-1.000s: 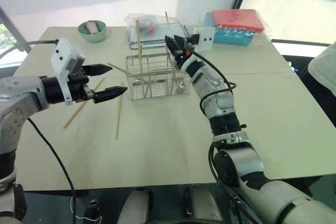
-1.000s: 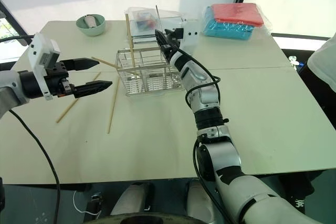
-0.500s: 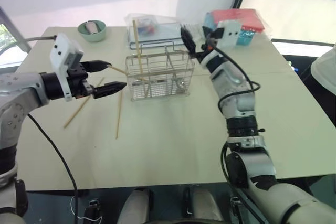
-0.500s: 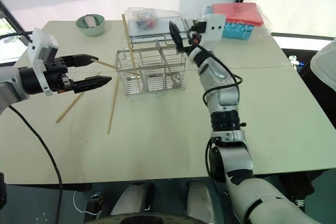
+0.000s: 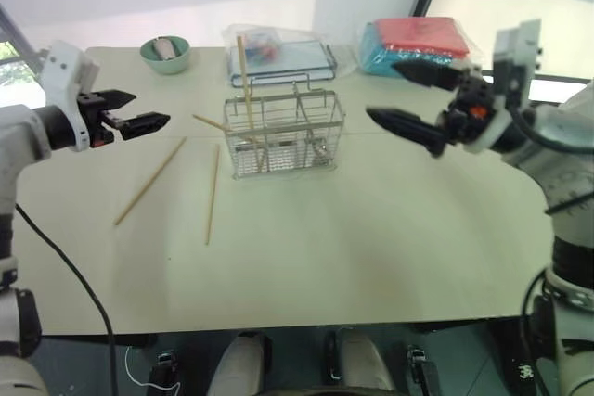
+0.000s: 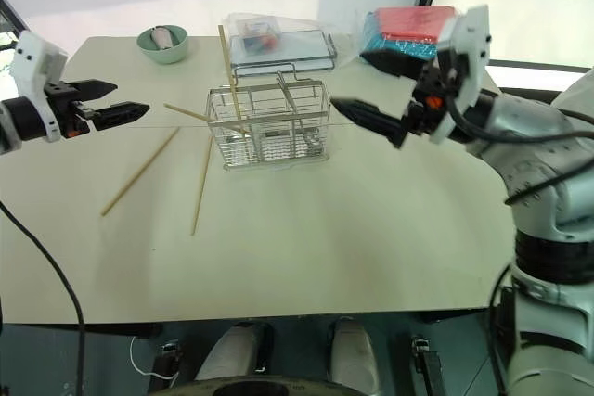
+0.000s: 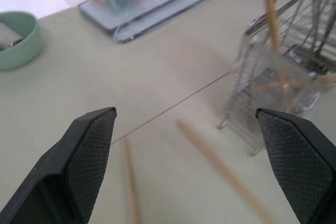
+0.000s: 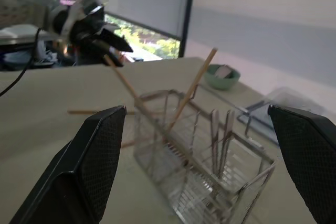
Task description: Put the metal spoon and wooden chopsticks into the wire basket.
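Observation:
The wire basket [image 5: 283, 133] stands mid-table. One of the wooden chopsticks [image 5: 244, 71] stands upright in its left end, and another [image 5: 212, 123] pokes out slanted to the left. Two more chopsticks [image 5: 150, 182] [image 5: 213, 194] lie flat on the table left of the basket. Slim shiny metal handles, among them what I take for the metal spoon [image 8: 229, 129], stand in the basket; its bowl is hidden by the wires. My left gripper [image 5: 153, 107] hovers open, far left of the basket. Right of the basket, my right gripper [image 5: 382, 90] hangs open and empty above the table.
A green bowl [image 5: 163, 54] sits at the back left. Behind the basket lies a flat wire tray with a clear plastic bag [image 5: 278, 57]. A red and blue package [image 5: 413, 44] lies at the back right. The near edge of the table [image 5: 306, 257] is bare.
My right gripper has opened, left a slim thing in the basket and pulled back to the right. My left gripper has moved left, away from the basket, still open.

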Controlling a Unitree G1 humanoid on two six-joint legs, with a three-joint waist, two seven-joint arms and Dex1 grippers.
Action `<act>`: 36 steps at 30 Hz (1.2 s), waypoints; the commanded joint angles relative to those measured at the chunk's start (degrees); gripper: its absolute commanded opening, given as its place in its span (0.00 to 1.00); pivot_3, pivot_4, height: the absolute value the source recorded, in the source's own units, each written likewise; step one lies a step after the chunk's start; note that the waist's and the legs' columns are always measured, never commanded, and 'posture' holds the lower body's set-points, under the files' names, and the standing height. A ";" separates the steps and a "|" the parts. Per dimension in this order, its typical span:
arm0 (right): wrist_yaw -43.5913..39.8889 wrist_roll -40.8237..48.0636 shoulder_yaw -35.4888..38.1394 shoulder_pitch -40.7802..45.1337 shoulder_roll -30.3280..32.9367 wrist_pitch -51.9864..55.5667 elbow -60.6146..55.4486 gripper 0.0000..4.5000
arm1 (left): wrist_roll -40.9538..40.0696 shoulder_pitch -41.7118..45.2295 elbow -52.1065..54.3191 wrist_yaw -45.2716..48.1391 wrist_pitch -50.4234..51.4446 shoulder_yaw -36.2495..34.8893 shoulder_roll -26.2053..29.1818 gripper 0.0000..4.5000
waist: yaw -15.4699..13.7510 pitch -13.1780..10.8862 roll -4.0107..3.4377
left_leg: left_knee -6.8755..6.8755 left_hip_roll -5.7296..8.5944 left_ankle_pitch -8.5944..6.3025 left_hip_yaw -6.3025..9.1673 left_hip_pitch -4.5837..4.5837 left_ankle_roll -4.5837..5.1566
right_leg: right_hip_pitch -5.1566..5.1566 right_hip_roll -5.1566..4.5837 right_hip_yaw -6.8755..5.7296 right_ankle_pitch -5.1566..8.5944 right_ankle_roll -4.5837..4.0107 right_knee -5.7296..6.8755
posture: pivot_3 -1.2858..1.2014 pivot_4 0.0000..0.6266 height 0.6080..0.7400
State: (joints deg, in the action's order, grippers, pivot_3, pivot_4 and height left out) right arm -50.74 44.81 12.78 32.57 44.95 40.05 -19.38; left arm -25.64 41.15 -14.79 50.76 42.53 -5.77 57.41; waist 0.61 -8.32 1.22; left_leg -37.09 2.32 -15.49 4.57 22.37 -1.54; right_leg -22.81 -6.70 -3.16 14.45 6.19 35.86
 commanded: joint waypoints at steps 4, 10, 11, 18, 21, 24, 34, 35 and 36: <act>-2.46 3.73 4.29 -9.74 3.93 2.01 -7.29 0.99 | 14.14 10.20 -24.94 3.33 -11.70 9.90 -2.35 1.00 | -0.11 -0.02 0.14 | 0.00 0.00 -0.01 -0.02 0.04 0.01 | -0.01 -0.05 -0.01 0.00 0.01 -0.05 | 0.52 0.24 0.45; -2.42 6.69 8.68 -17.17 6.33 3.26 -13.18 0.99 | 22.72 18.64 -45.36 2.98 -20.50 13.85 -8.32 1.00 | -0.66 -0.03 0.44 | -0.02 0.02 -0.03 -0.04 0.10 0.05 | -0.01 -0.11 -0.04 -0.01 0.03 -0.11 | 0.52 0.24 0.45; -2.20 7.35 9.46 -18.06 6.65 3.53 -13.94 0.99 | 23.92 19.42 -47.72 2.64 -21.62 14.25 -9.18 1.00 | -0.87 -0.03 0.50 | -0.02 0.02 -0.03 -0.03 0.10 0.06 | 0.00 -0.11 -0.06 -0.01 0.03 -0.14 | 0.52 0.24 0.45; 1.92 12.17 13.52 -21.94 7.56 5.82 -18.27 0.99 | 29.61 20.73 -55.97 2.77 -25.44 15.72 -14.12 1.00 | -1.39 -0.05 0.64 | -0.02 -0.01 -0.04 -0.04 0.11 0.05 | 0.01 -0.16 -0.08 -0.02 0.04 -0.22 | 0.52 0.24 0.45; 3.07 14.69 14.63 -23.44 8.05 6.69 -19.89 0.99 | 31.08 20.38 -57.92 2.15 -26.00 15.67 -15.47 1.00 | -1.53 -0.03 0.64 | -0.02 -0.01 -0.04 -0.01 0.11 0.05 | 0.06 -0.25 -0.10 -0.02 0.04 -0.27 | 0.52 0.24 0.45; 4.22 16.08 15.19 -24.17 8.41 6.94 -20.23 0.99 | 32.51 19.79 -58.89 2.14 -26.61 16.06 -16.20 1.00 | -1.51 0.00 0.60 | -0.02 0.01 -0.05 -0.01 0.07 0.05 | 0.15 -0.32 -0.12 -0.03 0.05 -0.35 | 0.52 0.24 0.45; 6.58 18.38 15.22 -25.55 8.53 6.13 -20.59 1.00 | 33.18 20.46 -59.68 2.05 -25.85 14.76 -17.28 0.13 | -1.42 0.21 0.31 | -0.04 -0.03 -0.05 0.00 -0.02 0.06 | 0.26 -0.32 -0.16 -0.03 0.05 -0.42 | 0.52 0.24 0.45; 6.60 18.46 15.24 -25.69 8.60 6.03 -20.55 1.00 | 33.14 20.56 -59.67 1.96 -25.77 14.61 -17.31 0.02 | -1.42 0.21 0.31 | -0.04 -0.03 -0.05 0.00 -0.02 0.06 | 0.26 -0.32 -0.16 -0.03 0.05 -0.42 | 0.52 0.24 0.45; 6.67 18.49 15.16 -25.70 8.63 5.93 -20.48 1.00 | 33.11 20.66 -59.69 1.71 -25.60 14.38 -17.34 0.01 | -1.42 0.21 0.30 | -0.04 -0.03 -0.05 0.00 -0.02 0.06 | 0.26 -0.31 -0.16 -0.03 0.05 -0.42 | 0.52 0.24 0.45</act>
State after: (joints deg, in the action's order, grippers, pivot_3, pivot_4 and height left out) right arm -44.22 62.15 26.03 6.72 52.78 47.14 -38.29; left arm 6.20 61.63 -73.20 53.44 16.06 8.70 40.02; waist -0.81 -8.12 1.52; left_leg -37.13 2.29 -15.54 4.56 22.35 -1.48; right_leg -22.55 -7.01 -3.32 14.42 6.24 35.45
